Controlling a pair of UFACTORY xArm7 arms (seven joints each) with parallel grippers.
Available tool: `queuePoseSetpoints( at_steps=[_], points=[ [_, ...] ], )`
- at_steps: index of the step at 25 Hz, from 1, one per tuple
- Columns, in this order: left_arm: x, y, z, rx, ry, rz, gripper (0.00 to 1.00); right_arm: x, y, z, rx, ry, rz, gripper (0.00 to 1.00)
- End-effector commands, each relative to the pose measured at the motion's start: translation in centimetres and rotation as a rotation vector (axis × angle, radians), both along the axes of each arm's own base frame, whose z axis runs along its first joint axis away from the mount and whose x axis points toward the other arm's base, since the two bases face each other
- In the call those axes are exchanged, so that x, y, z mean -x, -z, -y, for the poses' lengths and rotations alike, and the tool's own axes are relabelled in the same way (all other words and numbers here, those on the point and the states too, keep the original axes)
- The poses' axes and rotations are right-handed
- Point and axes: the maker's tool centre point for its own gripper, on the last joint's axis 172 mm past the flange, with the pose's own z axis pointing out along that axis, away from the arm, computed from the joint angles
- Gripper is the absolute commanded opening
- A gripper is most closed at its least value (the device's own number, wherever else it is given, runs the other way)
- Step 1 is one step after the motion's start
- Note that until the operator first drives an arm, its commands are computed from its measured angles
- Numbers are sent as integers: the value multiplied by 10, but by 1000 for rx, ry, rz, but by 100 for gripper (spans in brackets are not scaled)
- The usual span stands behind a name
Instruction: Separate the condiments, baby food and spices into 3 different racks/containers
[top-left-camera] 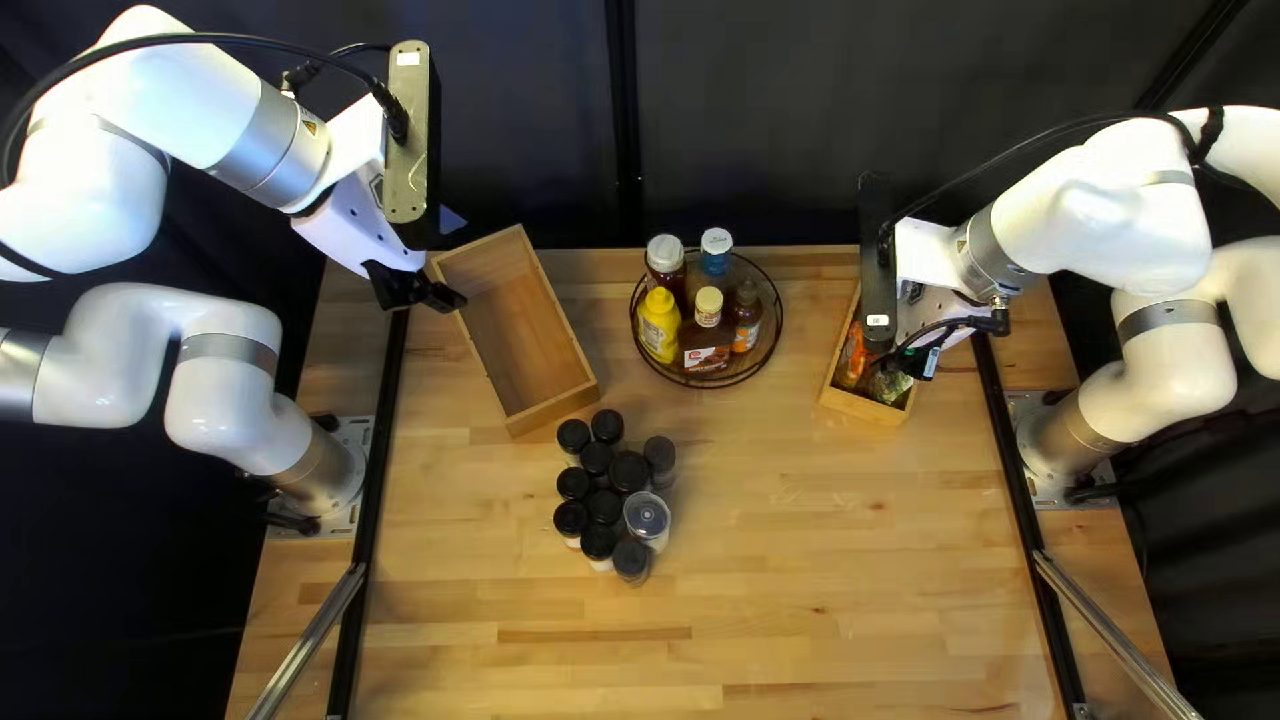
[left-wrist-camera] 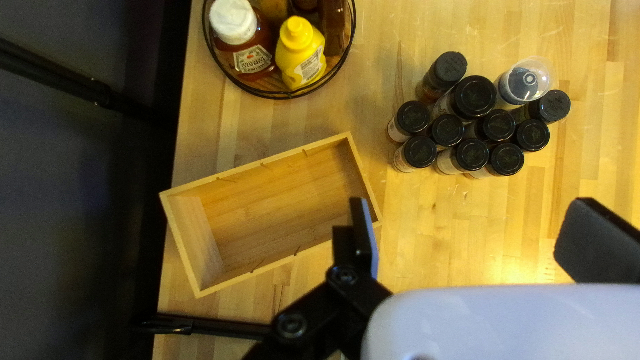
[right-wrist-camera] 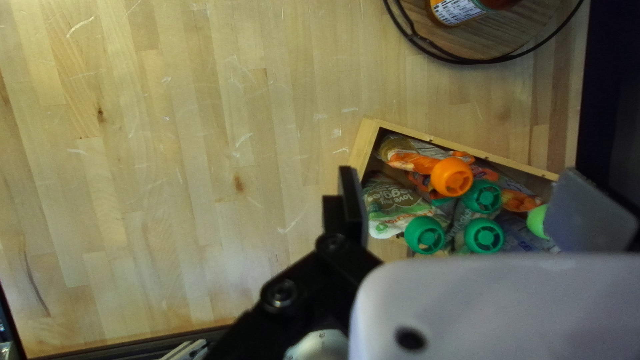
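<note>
My left gripper (top-left-camera: 416,287) is over the far-left end of an empty wooden box (top-left-camera: 534,340); in the left wrist view that gripper (left-wrist-camera: 477,233) is open, holding nothing. My right gripper (top-left-camera: 923,352) hangs above a second wooden box (top-left-camera: 864,406). Seen from its wrist, the right gripper (right-wrist-camera: 470,207) is open over baby food pouches (right-wrist-camera: 400,207) with green and orange caps, packed in that box. A round wire rack (top-left-camera: 707,384) bears condiments, including a yellow mustard bottle (top-left-camera: 658,324) and a red ketchup bottle (left-wrist-camera: 247,50). Black-capped spice jars (top-left-camera: 603,507) stand grouped on the table.
The tabletop (top-left-camera: 800,574) extends in front of the boxes and rack. Black rails run along both sides, the left one (top-left-camera: 383,440) near the empty box. A clear-capped jar (top-left-camera: 647,518) stands among the spices. Dark curtains hang behind the far edge.
</note>
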Motion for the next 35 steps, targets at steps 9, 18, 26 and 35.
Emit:
queuePoseSetpoints(
  at_steps=[9, 18, 26, 35],
  points=[
    [0, 0, 0, 0, 0, 0, 100, 2, -1, -3, 11, -16, 6, 100],
    [0, 0, 0, 0, 0, 0, 100, 2, -1, -3, 11, -16, 6, 100],
    [0, 0, 0, 0, 0, 0, 100, 2, -1, -3, 11, -16, 6, 100],
    [0, 0, 0, 0, 0, 0, 100, 5, -3, -6, 13, -38, 16, 100]
  ],
)
